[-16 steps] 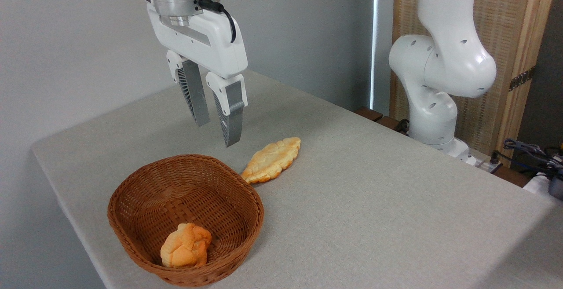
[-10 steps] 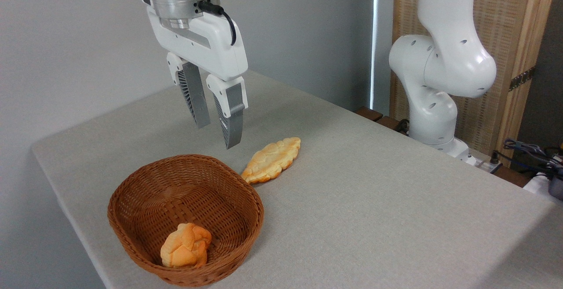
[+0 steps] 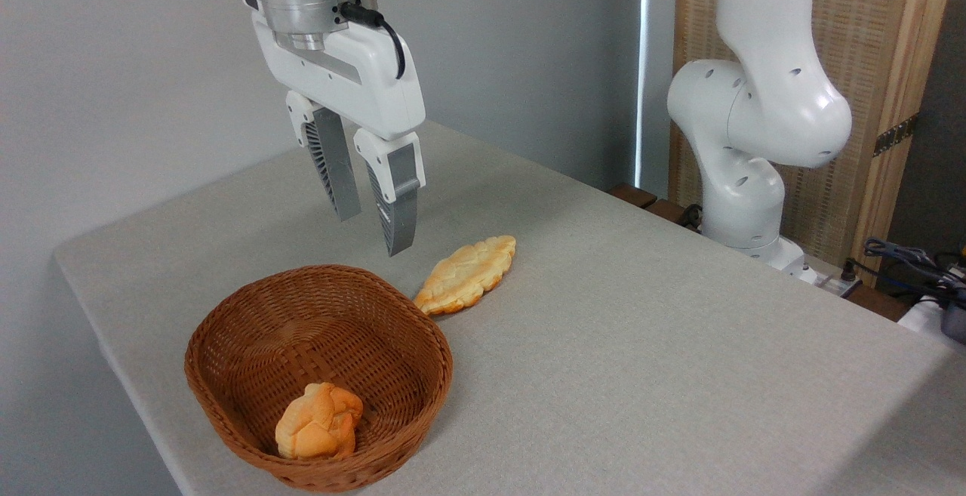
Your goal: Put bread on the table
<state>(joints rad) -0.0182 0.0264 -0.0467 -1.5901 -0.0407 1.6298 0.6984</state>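
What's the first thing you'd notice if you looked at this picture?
Probably the big white robot gripper hanging in the air above the back of the brown basket, holding nothing, its fingers wide apart. Next, the orange bread sitting inside the basket near its front edge. A long flat bread lies on the grey table just behind the basket.
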